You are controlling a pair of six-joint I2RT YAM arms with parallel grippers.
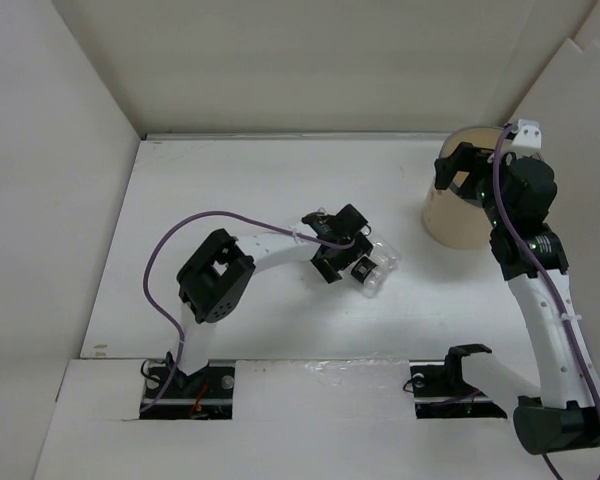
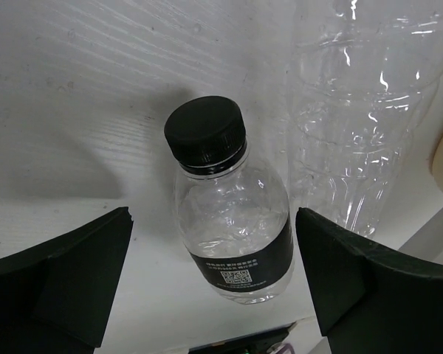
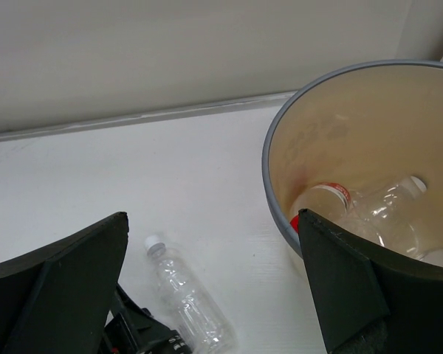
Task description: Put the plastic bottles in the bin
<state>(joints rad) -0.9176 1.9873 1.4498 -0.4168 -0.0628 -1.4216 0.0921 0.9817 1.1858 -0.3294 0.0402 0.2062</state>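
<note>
A small clear bottle with a black cap and black label (image 2: 232, 221) lies on the white table between the fingers of my left gripper (image 2: 213, 214). The jaws stand open, with a gap on each side of the bottle. Beside it lies a clear ribbed bottle with a white cap (image 2: 362, 110) (image 3: 188, 295). From above, my left gripper (image 1: 342, 255) is over this pair of bottles (image 1: 377, 265) at the table's middle. The tan bin (image 1: 455, 220) (image 3: 280, 147) stands at the back right and holds a red-capped bottle (image 3: 321, 203) and a white-capped one (image 3: 406, 192). My right gripper (image 3: 213, 221) (image 1: 460, 165) hangs open and empty above the bin's rim.
White walls (image 1: 300, 60) close the table at the back and on both sides. The right arm (image 1: 545, 300) stretches along the right side up to the bin. A raised white ledge (image 1: 310, 400) runs along the near edge by the arm bases.
</note>
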